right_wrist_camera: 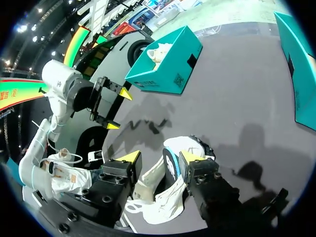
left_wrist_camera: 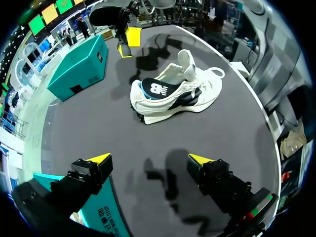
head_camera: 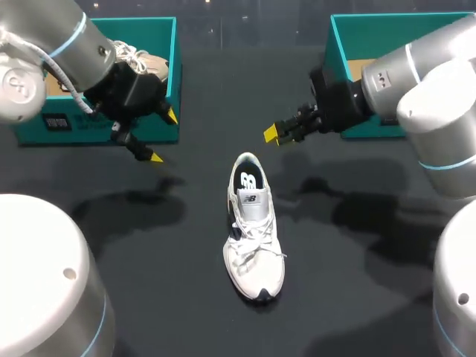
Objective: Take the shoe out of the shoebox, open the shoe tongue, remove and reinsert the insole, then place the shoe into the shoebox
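One white shoe (head_camera: 253, 245) upright, tongue (head_camera: 253, 205) lifted; left claw (head_camera: 163, 136), right claw (head_camera: 273, 134) both apart.

Our left arm (head_camera: 67, 44) comes in from ten o'clock, the left gripper (head_camera: 163, 136) pointing toward five o'clock, fingers spread wide and empty. Our right arm (head_camera: 416, 74) comes in from two o'clock, the right gripper (head_camera: 274, 134) aimed toward eight o'clock, fingers apart, holding nothing.

On the dark table (head_camera: 357, 245) sits a white shoe (head_camera: 253, 230), in the middle. A blue-green left box (head_camera: 152, 33) and right box (head_camera: 349, 44) stand behind.
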